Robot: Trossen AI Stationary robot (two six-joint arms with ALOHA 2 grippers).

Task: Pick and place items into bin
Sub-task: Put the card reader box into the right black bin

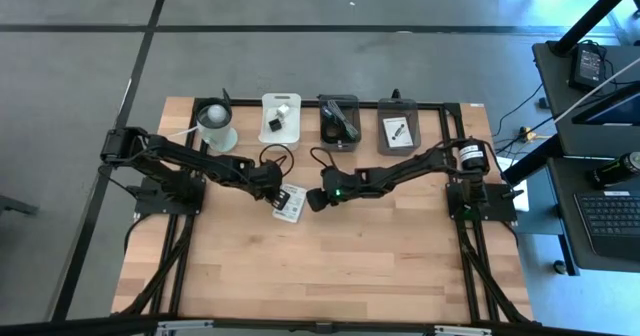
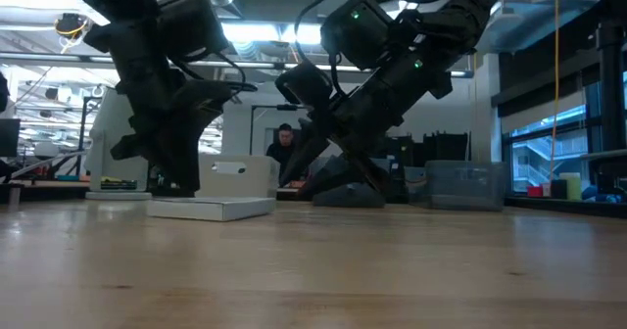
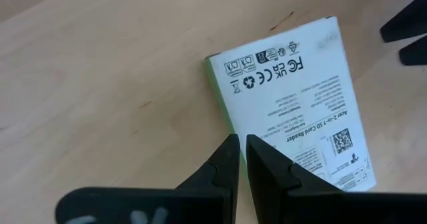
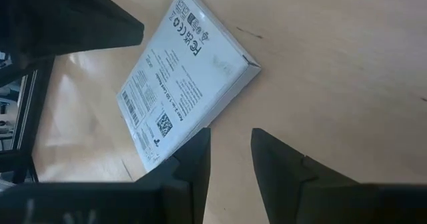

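We find the white printed packet [image 1: 289, 204] lying flat on the counter [image 1: 330, 276] near its middle, with both arms converged on it. The left gripper [image 3: 237, 159] sits at the packet's left edge, its jaws clenched with nothing between them. The right gripper [image 4: 228, 159] sits just off the packet's right edge, jaws parted a little and grasping nothing. Three bins stand in a row along the far edge; the second from the left [image 1: 281, 116] already holds small items (the white cup [image 1: 216, 124] stands to their left).

We judge the risks as follows: a flat packet offers little edge to pinch, so the jaws may slide over it or push it away. The two grippers stand close together and could collide.
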